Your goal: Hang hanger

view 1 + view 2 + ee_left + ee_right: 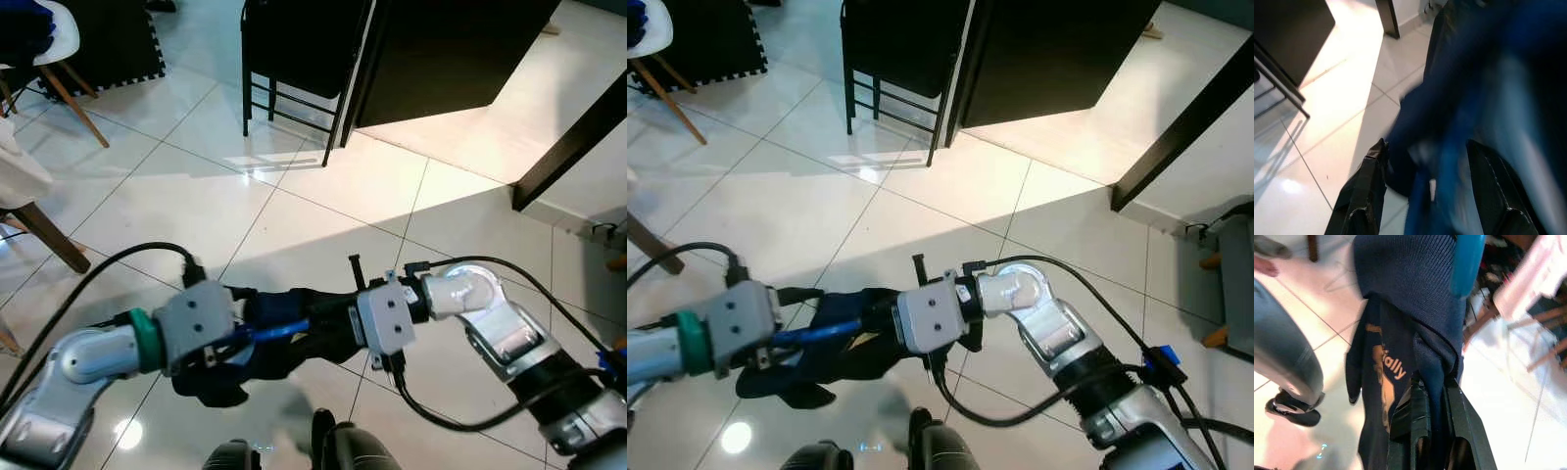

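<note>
My left gripper (257,331) holds the blue hanger (279,330) by one end, fingers (1364,196) set narrowly about it, the dark navy garment (838,343) draped over it between my two arms above the white tiled floor (196,196); my right gripper (1432,416) is clamped tight on a fold of that garment, just beside the hanger's other end.

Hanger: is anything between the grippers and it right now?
No gap is left. The left gripper has the blue hanger between its fingers, and the right gripper is pinched on the navy garment draped over it. No rail to hang it on can be seen ahead, just tiled floor and a black chair.
</note>
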You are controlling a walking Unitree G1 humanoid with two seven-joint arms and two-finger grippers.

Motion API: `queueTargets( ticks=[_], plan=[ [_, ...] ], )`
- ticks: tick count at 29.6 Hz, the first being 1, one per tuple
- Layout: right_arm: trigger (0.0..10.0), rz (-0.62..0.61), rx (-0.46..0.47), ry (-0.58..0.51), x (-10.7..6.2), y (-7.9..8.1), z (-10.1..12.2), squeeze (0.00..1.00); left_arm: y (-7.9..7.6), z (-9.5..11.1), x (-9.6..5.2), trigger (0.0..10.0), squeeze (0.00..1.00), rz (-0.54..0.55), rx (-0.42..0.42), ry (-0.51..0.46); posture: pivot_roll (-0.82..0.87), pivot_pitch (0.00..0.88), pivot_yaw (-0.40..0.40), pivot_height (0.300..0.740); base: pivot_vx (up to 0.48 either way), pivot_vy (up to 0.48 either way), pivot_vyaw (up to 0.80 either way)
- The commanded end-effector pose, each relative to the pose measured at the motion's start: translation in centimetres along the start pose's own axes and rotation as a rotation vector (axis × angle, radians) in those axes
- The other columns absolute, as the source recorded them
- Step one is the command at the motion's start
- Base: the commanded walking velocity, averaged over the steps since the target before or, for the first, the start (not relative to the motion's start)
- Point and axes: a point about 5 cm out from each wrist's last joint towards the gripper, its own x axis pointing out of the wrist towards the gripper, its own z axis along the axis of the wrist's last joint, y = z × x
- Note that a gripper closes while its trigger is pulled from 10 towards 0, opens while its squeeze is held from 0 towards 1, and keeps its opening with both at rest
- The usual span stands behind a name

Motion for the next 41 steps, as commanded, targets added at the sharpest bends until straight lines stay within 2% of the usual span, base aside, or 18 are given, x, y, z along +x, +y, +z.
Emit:
queueTargets(
  ticks=[1, 2, 5, 7, 8, 10, 14, 17, 18, 20, 21, 23, 26, 34, 35, 36, 37, 41],
  plan=[
    [0.0, -0.061, 0.046, 0.02, -0.9, -0.6, -0.6, 0.0, 0.0, 0.2, -0.9, 10.0, 0.0, 0.003, -0.03, 0.002, 0.08, 0.123, -0.034, 0.74, 0.0, 0.0, 0.0],
    [0.0, -0.093, 0.097, 0.04, -1.3, -0.8, -1.3, 0.0, 0.2, 0.3, -1.8, 10.0, 0.0, 0.022, -0.051, 0.005, 0.09, 0.124, -0.037, 0.74, 0.0, 0.0, 0.0],
    [0.0, -0.112, 0.128, 0.052, -1.6, -0.9, -1.8, 0.0, 0.4, 0.5, -2.3, 10.0, 0.0, 0.037, -0.062, 0.006, 0.09, 0.126, -0.038, 0.74, 0.0, 0.0, 0.0],
    [0.0, -0.117, 0.159, 0.109, -1.9, -0.4, -3.1, 0.0, 1.1, 1.0, -3.4, 10.0, 0.0, 0.117, -0.079, -0.002, 0.1, 0.131, -0.046, 0.74, 0.0, 0.0, 0.0],
    [0.0, -0.117, 0.159, 0.109, -1.9, -0.4, -3.1, 0.0, 1.1, 1.0, -3.4, 10.0, 0.0, 0.117, -0.079, -0.002, 0.1, 0.131, -0.046, 0.74, 0.0, 0.0, 0.0],
    [0.0, -0.088, 0.183, 0.169, -2.0, 0.6, -4.4, 0.0, 1.7, 1.6, -3.9, 10.0, 0.0, 0.227, -0.111, -0.039, 0.11, 0.131, -0.049, 0.74, 0.0, 0.0, 0.0],
    [0.0, -0.095, 0.205, 0.186, -1.9, 0.9, -4.9, 0.0, 1.7, 1.8, -3.8, 10.0, 0.0, 0.315, -0.162, -0.073, 0.11, 0.13, -0.053, 0.74, 0.0, 0.0, 0.0],
    [0.0, -0.197, 0.234, 0.169, -1.6, -0.6, -4.5, 0.0, -0.6, 1.1, -2.5, 10.0, 0.0, 0.305, -0.252, -0.065, 0.11, 0.13, -0.054, 0.74, 0.0, 0.0, 0.0],
    [0.0, -0.197, 0.234, 0.169, -1.6, -0.6, -4.5, 0.0, -0.6, 1.1, -2.5, 10.0, 0.0, 0.305, -0.252, -0.065, 0.11, 0.13, -0.054, 0.74, 0.0, 0.0, 0.0],
    [0.0, -0.295, 0.259, 0.135, -1.2, -2.2, -3.6, 0.0, -2.6, 0.1, -0.5, 10.0, 0.0, 0.32, -0.32, -0.044, 0.1, 0.128, -0.06, 0.74, 0.0, 0.0, 0.0],
    [0.0, -0.295, 0.259, 0.135, -1.2, -2.2, -3.6, 0.0, -2.6, 0.1, -0.5, 10.0, 0.0, 0.32, -0.32, -0.044, 0.1, 0.128, -0.06, 0.74, 0.0, 0.0, 0.0],
    [0.0, -0.373, 0.284, 0.095, -0.9, -3.7, -2.5, 0.0, -4.0, -0.9, 1.4, 10.0, 0.0, 0.346, -0.335, -0.007, 0.09, 0.126, -0.064, 0.74, 0.0, 0.0, 0.0],
    [0.0, -0.408, 0.296, 0.076, -0.6, -4.3, -1.9, 0.0, -4.3, -1.4, 2.2, 10.0, 0.0, 0.358, -0.343, 0.014, 0.08, 0.125, -0.065, 0.74, 0.0, 0.0, 0.0],
    [0.0, -0.453, 0.294, 0.001, -0.7, -5.9, 0.2, 0.0, -4.1, -2.7, 2.5, 10.0, 0.0, 0.4, -0.341, 0.07, 0.07, 0.124, -0.063, 0.74, 0.0, 0.0, 0.0],
    [0.0, -0.419, 0.27, -0.038, -1.1, -5.9, 1.3, 0.0, -2.8, -3.6, 1.9, 10.0, 0.0, 0.517, -0.245, 0.131, 0.07, 0.119, -0.058, 0.74, 0.0, 0.0, 0.0],
    [0.0, -0.419, 0.27, -0.038, -1.1, -5.9, 1.3, 0.0, -2.8, -3.6, 1.9, 10.0, 0.0, 0.517, -0.245, 0.131, 0.07, 0.119, -0.058, 0.74, 0.0, 0.0, 0.0],
    [0.0, -0.384, 0.248, -0.07, -1.4, -5.8, 2.2, 0.0, -1.6, -4.1, 1.3, 10.0, 0.0, 0.615, -0.187, 0.166, 0.06, 0.119, -0.057, 0.74, 0.0, 0.0, 0.0],
    [0.0, -0.326, 0.227, -0.119, -1.8, -5.4, 3.5, 0.0, -0.2, -4.6, 0.5, 10.0, 0.0, 0.719, -0.105, 0.201, 0.07, 0.117, -0.053, 0.74, 0.0, 0.0, 0.0]
  ],
)
